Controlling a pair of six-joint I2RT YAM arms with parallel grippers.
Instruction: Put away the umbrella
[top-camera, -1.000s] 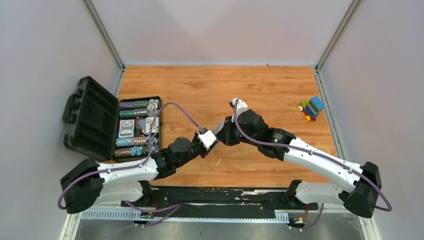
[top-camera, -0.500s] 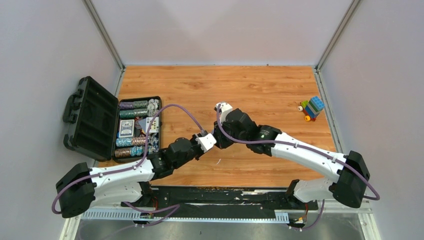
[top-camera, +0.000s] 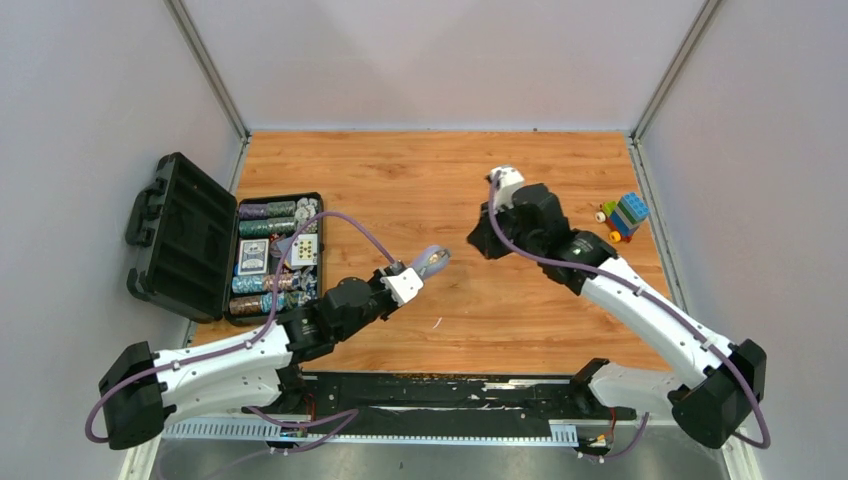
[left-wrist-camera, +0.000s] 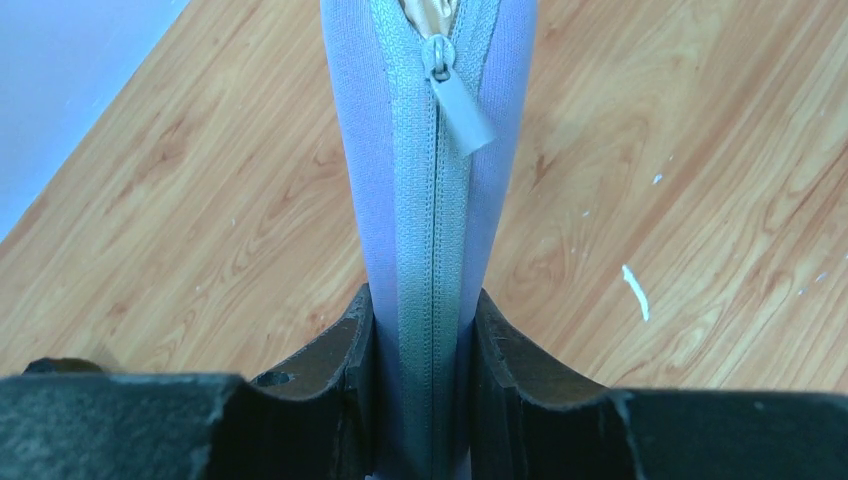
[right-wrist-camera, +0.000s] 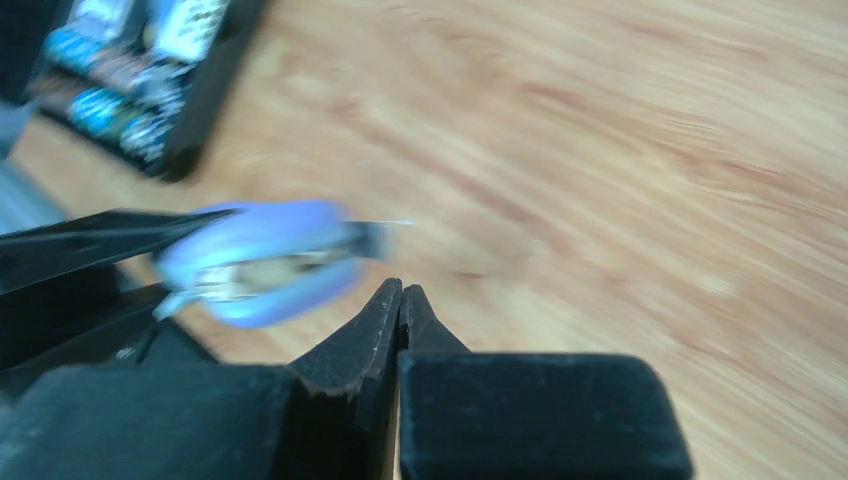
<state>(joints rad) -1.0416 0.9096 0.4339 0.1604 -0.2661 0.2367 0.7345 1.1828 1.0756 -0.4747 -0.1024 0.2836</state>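
**While the hold is good, finish closing up**

Since your left gripper (left-wrist-camera: 420, 345) pinches the lilac-grey case (left-wrist-camera: 430, 200) across its seam, keep that hold firm. Beige umbrella (left-wrist-camera: 425, 14) fabric shows in the gap above the zipper pull (left-wrist-camera: 460, 108), so the umbrella sits inside. Your right gripper (right-wrist-camera: 402, 298), closed on nothing, hangs near; pinch the pull and draw straight along the seam, clear of fabric.
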